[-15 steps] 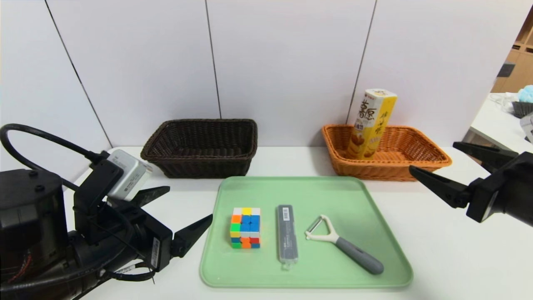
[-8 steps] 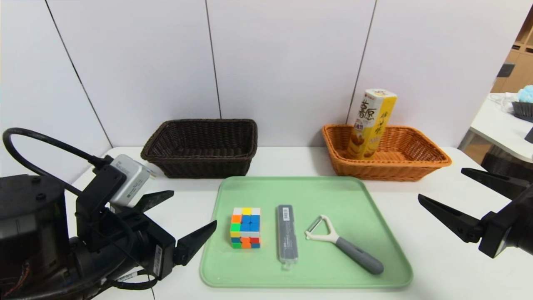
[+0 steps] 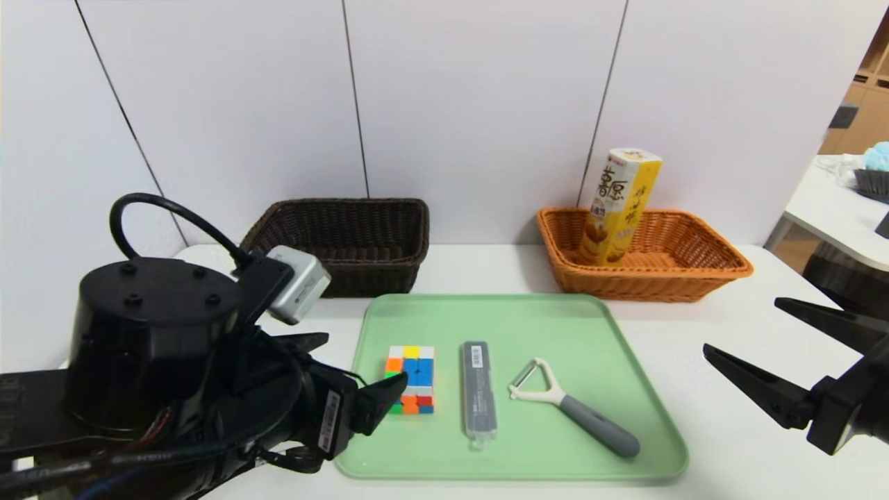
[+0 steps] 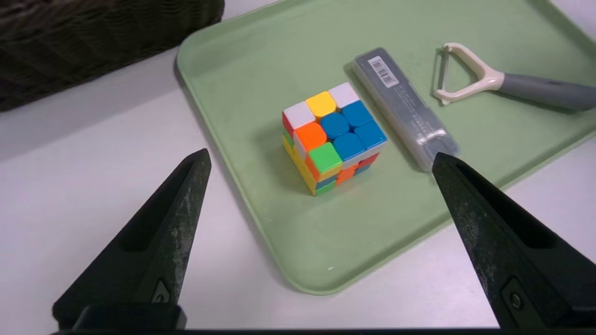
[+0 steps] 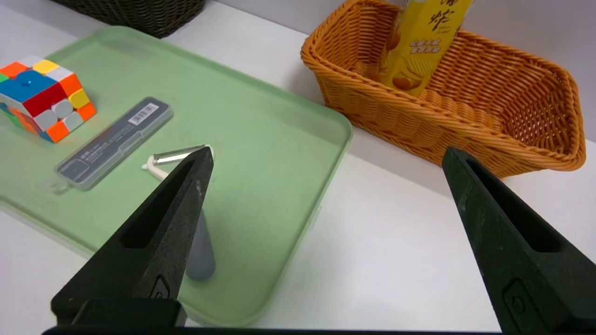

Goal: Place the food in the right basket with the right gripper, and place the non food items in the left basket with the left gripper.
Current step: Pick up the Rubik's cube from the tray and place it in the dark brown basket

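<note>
Head view: the left claw [image 3: 367, 357] hangs over the left edge of the green tray [image 3: 555, 444], its two fingers spread wide and nothing between them. One finger overlaps the near left part of the cube [image 3: 419, 375] in this view. The left wrist view shows the cube apart from both fingers, sitting on the tray ahead of the claw.

To the right of the cube, farther from the left claw, lies the grey case [image 3: 479, 389], flat on the tray and just beside the cube without touching it. Farther right again is the peeler [image 3: 597, 423], its pale head turned toward the case and its grey handle slanting away toward the tray's near right corner. The dark basket [image 3: 375, 278] stands beyond the left claw, on the far side of the tray; the left arm covers part of its near left side.

The right claw [image 3: 741, 325] is also released, with its fingers apart and holding nothing. It is off the tray's right side, above the white table [image 3: 736, 437], with the peeler well apart to its left. Beyond it and somewhat left stands the orange basket [image 3: 646, 281]. Inside, toward that basket's left end, the yellow and white box [image 3: 618, 208] stands on end, leaning slightly.
</note>
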